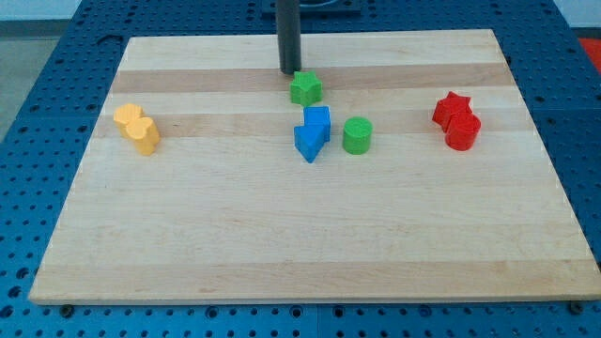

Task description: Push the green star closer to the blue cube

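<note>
The green star lies on the wooden board near the view's top centre. The blue cube sits just below it, a small gap apart. A second blue block, roughly triangular, touches the cube's lower left. My tip is just above and to the left of the green star, close to it or touching it.
A green cylinder stands right of the blue blocks. A red star and a red cylinder touch at the view's right. Two yellow blocks touch at the view's left. Blue perforated table surrounds the board.
</note>
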### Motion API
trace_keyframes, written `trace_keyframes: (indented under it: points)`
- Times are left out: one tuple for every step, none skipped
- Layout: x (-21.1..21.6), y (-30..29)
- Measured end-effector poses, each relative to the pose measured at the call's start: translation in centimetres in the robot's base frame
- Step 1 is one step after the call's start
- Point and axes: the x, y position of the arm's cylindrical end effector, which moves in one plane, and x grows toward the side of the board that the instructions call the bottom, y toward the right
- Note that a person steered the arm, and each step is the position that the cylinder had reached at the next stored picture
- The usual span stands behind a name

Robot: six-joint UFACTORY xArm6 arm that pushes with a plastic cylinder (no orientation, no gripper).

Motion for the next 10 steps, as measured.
trace_keyframes:
  points:
    - [1.4, -0.7]
    - [4.0, 0.2]
    - [5.1, 4.5]
    - [5.8, 9.0]
    - [4.7, 8.9]
    - [2.4, 9.7]
    - [2.4, 13.2]
    - [4.4, 15.0]
    - [6.3, 14.7]
    - [7.1, 12.3]
